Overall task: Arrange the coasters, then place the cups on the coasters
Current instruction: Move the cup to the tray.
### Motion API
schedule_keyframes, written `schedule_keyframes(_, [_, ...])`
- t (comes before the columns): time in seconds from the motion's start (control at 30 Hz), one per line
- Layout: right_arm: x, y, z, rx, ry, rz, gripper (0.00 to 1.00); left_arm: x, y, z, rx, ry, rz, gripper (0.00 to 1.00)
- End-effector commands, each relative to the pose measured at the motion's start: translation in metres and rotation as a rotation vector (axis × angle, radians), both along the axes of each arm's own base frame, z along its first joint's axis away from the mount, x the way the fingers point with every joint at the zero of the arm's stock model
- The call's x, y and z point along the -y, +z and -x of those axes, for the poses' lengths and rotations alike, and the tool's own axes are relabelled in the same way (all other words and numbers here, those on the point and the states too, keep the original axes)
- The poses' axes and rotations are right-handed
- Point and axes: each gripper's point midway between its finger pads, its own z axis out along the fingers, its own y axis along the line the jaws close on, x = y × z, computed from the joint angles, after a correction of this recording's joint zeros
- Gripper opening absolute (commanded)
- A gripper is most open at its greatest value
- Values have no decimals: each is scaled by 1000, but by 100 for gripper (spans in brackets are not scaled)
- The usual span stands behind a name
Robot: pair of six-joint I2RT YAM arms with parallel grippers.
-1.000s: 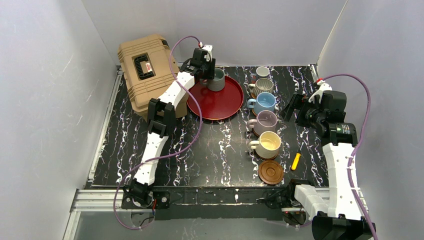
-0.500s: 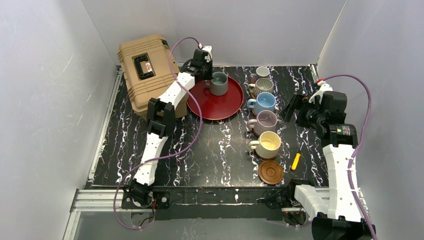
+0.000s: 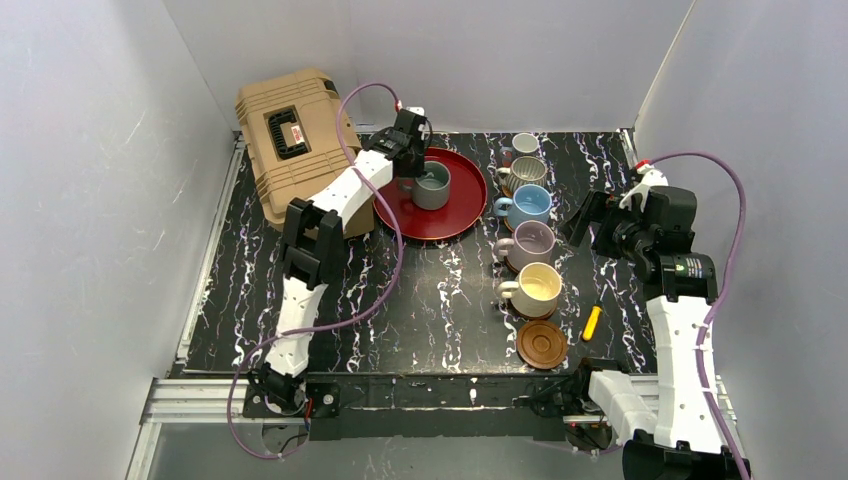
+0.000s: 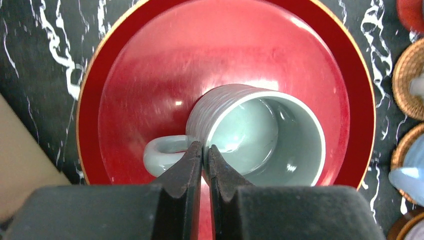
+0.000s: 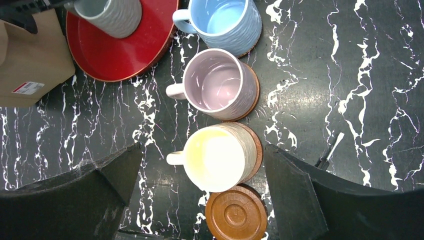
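Note:
The grey-green cup [image 4: 260, 135] stands on the red tray [image 4: 125, 75]. My left gripper [image 4: 202, 150] is shut on its wall, right beside the handle; the top view shows this gripper [image 3: 412, 176] at the cup [image 3: 433, 187]. Five cups sit in a column on coasters: white [image 3: 525, 145], ribbed grey [image 3: 528, 172], light blue [image 3: 530, 203], lilac [image 3: 532, 242], cream-yellow [image 3: 540, 285]. A bare brown coaster [image 3: 542, 343] lies nearest. My right gripper [image 5: 202, 150] hangs open high just right of the lilac and light blue cups.
A tan hard case [image 3: 290, 140] stands at the back left, touching the tray's side. A yellow-handled screwdriver [image 3: 591, 322] lies right of the bare coaster. Orange woven coasters [image 4: 407, 80] edge the left wrist view under the far cups.
My left gripper closed on the grey-green cup's wall. Cup and gripper then shifted toward the near side of the tray. The right arm barely moved.

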Motion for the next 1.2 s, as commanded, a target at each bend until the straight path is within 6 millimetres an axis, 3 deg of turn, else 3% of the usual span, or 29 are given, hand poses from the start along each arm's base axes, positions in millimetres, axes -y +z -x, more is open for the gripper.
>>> schedule_keyframes(0.0, [-2,5,5,25,8,-8,100,-7,43,24,41,93,39,0])
schedule_keyframes(0.27, [-4,6,11,25,16,-12,100,-9,39,54,7,158,80,0])
schedule_keyframes(0.37, [-4,8,13,31,16,-11,100,-7,39,58,2,143,88,21])
schedule_keyframes(0.53, [-3,12,15,37,15,-6,100,-6,44,54,21,88,53,41])
schedule_keyframes(0.67, [-3,12,15,35,13,-5,100,-2,43,47,37,31,15,43])
schedule_keyframes(0.9, [-2,11,13,33,9,-2,100,10,19,41,-3,-102,-39,40])
schedule_keyframes(1.17, [-2,11,11,30,9,-3,100,18,1,50,-44,-180,-28,39])
